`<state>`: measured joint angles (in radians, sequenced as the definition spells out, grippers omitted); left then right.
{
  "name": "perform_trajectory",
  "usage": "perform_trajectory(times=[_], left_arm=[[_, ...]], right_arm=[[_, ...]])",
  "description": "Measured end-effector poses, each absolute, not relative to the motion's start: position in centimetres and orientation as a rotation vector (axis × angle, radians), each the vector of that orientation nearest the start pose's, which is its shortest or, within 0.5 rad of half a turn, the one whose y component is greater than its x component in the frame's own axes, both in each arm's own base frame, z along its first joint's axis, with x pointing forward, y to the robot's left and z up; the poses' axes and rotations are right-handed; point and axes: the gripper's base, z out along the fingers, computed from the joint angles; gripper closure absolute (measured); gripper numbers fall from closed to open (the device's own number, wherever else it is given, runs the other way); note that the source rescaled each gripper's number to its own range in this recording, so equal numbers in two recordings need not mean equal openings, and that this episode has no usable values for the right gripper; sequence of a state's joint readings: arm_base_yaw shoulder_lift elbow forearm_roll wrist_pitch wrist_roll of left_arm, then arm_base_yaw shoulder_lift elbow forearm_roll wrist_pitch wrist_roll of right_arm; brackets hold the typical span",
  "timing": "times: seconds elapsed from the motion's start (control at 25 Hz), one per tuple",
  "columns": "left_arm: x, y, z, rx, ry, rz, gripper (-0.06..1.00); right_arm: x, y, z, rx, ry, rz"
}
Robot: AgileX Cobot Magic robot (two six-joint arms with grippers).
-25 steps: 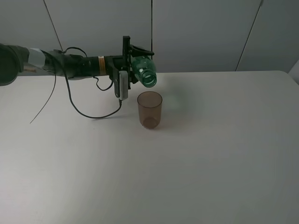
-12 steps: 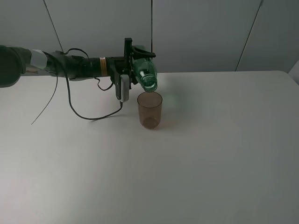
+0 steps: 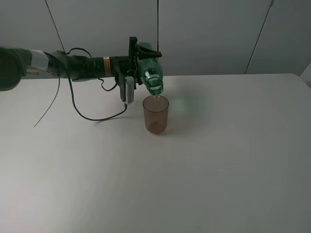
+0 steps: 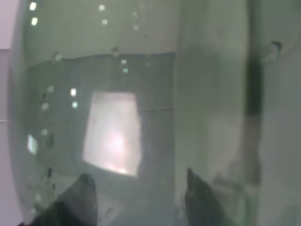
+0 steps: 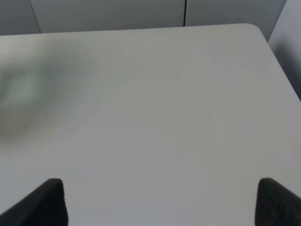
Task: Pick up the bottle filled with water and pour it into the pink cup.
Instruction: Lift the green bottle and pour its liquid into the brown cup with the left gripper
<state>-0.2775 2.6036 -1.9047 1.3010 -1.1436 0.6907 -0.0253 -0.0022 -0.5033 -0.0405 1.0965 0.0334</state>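
Note:
My left gripper [image 3: 142,54] is shut on the green transparent bottle [image 3: 150,73] and holds it tilted neck-down. The bottle's open mouth is just above the rim of the pink cup [image 3: 156,114], which stands upright on the white table [image 3: 194,160]. A thin stream of water falls from the mouth into the cup. In the left wrist view the bottle [image 4: 141,103] fills the picture, with water and bubbles inside; the two dark fingertips [image 4: 75,202] show at its lower edge. My right gripper [image 5: 160,200] shows only in the right wrist view, open and empty over bare table.
A black cable [image 3: 87,114] hangs from the left arm and loops on the table left of the cup. Grey wall panels [image 3: 214,34] stand behind the table's far edge. The table's right corner [image 5: 256,28] shows in the right wrist view.
The left gripper has rolled the bottle further, so the neck points slightly more steeply down over the cup, and water has begun to fall. The cup has not moved.

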Motion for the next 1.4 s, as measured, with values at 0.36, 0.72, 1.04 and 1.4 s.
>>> perform_trajectory(times=[0.36, 0.72, 1.04, 1.4], left_arm=[[48.07, -22.04, 10.38, 1.630, 0.133, 0.195, 0.93], [47.96, -22.07, 10.93, 1.648, 0.093, 0.210, 0.93], [47.90, -22.07, 10.92, 1.658, 0.076, 0.214, 0.93], [47.87, -22.08, 10.98, 1.653, 0.059, 0.226, 0.93]], right_arm=[[-0.73, -0.31, 27.54, 0.064, 2.073, -0.044], [-0.73, -0.31, 27.54, 0.064, 2.073, -0.044], [-0.73, -0.31, 27.54, 0.064, 2.073, -0.044], [-0.73, -0.31, 27.54, 0.064, 2.073, -0.044]])
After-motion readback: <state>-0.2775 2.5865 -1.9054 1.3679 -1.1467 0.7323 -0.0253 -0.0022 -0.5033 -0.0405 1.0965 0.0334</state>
